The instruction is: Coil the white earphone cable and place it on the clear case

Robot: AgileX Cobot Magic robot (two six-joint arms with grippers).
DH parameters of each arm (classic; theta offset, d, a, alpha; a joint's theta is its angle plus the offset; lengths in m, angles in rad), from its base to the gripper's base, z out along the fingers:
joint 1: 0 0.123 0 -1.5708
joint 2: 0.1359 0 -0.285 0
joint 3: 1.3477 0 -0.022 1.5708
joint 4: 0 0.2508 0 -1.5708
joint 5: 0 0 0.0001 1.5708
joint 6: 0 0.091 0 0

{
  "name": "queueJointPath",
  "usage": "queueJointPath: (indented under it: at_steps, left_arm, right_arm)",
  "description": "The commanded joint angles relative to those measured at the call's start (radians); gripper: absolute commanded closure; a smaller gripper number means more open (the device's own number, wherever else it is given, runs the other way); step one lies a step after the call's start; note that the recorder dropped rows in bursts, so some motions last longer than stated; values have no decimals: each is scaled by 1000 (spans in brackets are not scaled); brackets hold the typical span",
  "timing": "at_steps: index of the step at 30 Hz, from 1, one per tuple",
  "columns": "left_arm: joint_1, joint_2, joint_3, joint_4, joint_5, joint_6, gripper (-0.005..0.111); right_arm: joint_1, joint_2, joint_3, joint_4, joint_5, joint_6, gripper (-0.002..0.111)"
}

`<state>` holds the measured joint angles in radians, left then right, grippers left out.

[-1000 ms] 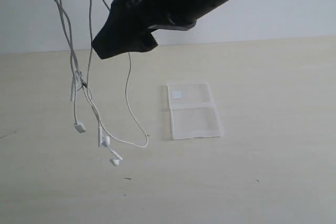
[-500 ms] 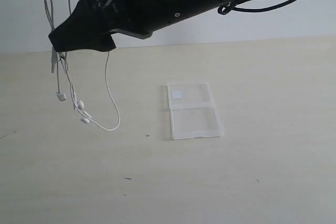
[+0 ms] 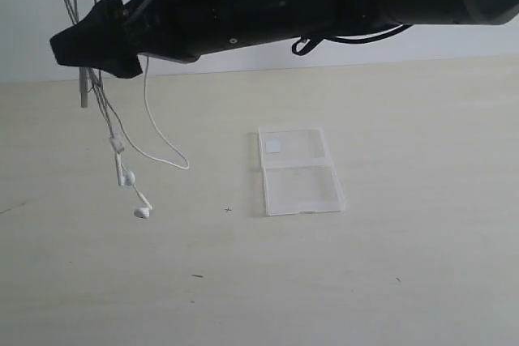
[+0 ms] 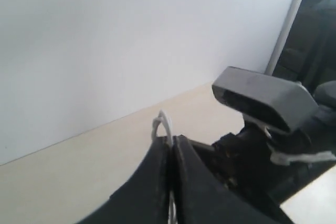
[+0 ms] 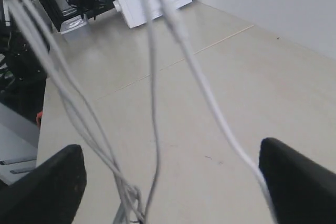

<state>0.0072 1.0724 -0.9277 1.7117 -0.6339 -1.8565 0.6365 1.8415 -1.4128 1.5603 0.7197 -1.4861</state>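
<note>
Gingerly, I am pinching the limp, light cable in my left tool, my right tool gaping around slack strands.

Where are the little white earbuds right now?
In the exterior view, the earbuds dangle on the white earphone cable at the left, well left of the clear case.

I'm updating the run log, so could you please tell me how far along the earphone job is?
Done: the cable is lifted off the table, pinched in the shut left gripper. In hand: strands hang loose between the fingers of the open right gripper, no coil visible. Left: coil it and set it on the case, lying open and bare.
</note>
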Motion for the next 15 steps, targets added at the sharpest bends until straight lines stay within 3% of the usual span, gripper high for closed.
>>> queueJointPath:
  at_steps: [1, 5, 10, 15]
  left_arm:
    - [3, -2, -6, -37, 26, -5, 107]
    - [3, -2, -6, -46, 30, -5, 107]
    - [3, -2, -6, -46, 72, -5, 107]
    - [3, -2, -6, -46, 106, -5, 107]
  right_arm:
    - [60, 3, 1, 39, -101, -101, 25]
    - [104, 3, 1, 59, -242, -119, 35]
    - [119, 3, 1, 61, -270, -115, 60]
    - [119, 3, 1, 63, -284, -76, 62]
